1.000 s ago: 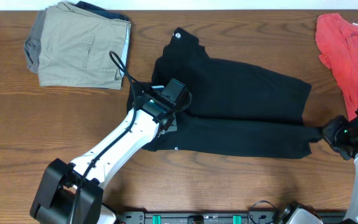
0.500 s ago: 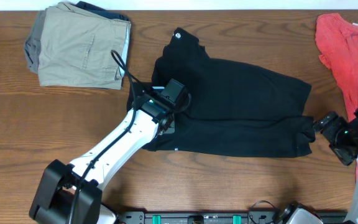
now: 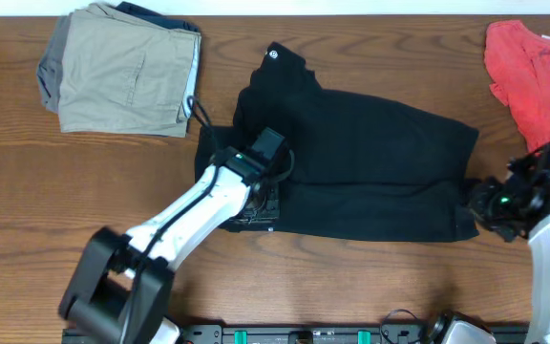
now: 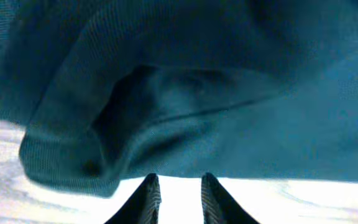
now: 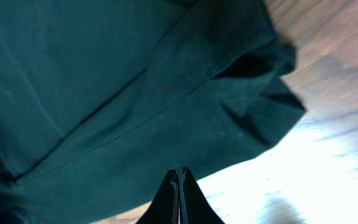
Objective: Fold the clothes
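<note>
Black trousers (image 3: pixel 370 162) lie mid-counter (image 3: pixel 27 210), legs stretched rightward. Left pincer (image 4: pixel 178 180) at waist-end hem, tips narrowly apart; cannot tell whether cloth is caught. Right pincer (image 5: pixel 180 173) pressed together at cuff edge. Khaki pile (image 3: pixel 122 72) far-left corner, red top (image 3: pixel 533 76) far-right. Wood grain shows between trousers and near edge.

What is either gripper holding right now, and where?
Left gripper: nothing, open just short of the clothes. Right gripper: shut at the leg-end edge; whether cloth is pinched cannot be told.
</note>
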Robot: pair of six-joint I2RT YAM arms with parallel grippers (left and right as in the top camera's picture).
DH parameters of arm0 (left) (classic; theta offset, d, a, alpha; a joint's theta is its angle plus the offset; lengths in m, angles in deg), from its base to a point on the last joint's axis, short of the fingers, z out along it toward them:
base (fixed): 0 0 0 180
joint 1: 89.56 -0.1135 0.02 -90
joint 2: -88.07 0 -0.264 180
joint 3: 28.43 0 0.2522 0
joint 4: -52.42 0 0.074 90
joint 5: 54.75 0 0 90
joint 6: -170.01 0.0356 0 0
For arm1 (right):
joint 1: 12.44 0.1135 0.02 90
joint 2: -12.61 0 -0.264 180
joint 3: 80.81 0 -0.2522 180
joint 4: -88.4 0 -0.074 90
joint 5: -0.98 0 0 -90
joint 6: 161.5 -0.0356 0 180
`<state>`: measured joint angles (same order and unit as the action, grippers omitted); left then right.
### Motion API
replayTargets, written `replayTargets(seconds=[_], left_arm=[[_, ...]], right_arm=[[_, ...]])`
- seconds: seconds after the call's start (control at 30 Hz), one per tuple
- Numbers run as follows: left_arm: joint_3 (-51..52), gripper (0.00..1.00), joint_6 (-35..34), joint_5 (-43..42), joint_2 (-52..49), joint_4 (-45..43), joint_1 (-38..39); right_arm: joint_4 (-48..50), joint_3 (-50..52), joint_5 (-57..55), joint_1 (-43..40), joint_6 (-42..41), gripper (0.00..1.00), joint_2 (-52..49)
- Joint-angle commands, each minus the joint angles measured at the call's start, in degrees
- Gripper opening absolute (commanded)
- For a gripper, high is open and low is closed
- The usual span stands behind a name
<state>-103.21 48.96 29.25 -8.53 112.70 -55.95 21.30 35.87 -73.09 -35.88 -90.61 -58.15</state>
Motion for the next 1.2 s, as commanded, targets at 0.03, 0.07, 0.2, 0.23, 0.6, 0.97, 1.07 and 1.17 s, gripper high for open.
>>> replayTargets(seconds=[0.03,0.07,0.2,0.23,0.6,0.97,1.07,1.17], left_arm=[[0.6,0.22,0.4,4.7,-2.6,0.1,-2.3],[0.6,0.22,0.4,5.4,-3.0,0.1,-3.0],[0.6,0.20,0.6,5.9,-4.4,-0.3,-6.0],[0.7,0.20,0.7,5.8,-5.0,-0.5,-6.8],[0.9,0.06,1.8,8.2,-7.2,0.0,-12.1],[0.8,0.06,-4.3,9.3,-5.7,9.0,-12.8],[0.9,0.06,-7.1,9.3,-4.2,12.2,-12.6],[0.9,0.06,-7.3,9.3,-1.7,13.5,-12.6]], right_arm=[[4.5,6.3,-0.3,1.6,-4.2,0.02,0.2],[5.8,7.8,-0.2,1.6,-4.7,0.02,0.2],[9.7,11.9,-0.3,1.6,-5.7,0.02,-0.2],[10.4,12.4,-0.3,1.6,-5.8,0.02,-0.5],[14.2,12.6,-5.5,1.6,-7.7,0.01,-11.2],[11.5,8.9,-11.3,0.4,-9.6,0.02,-15.1],[5.5,4.6,-17.2,-0.6,-12.5,0.01,-15.1],[0.3,-0.2,-20.8,-1.3,-13.6,0.02,-15.1]])
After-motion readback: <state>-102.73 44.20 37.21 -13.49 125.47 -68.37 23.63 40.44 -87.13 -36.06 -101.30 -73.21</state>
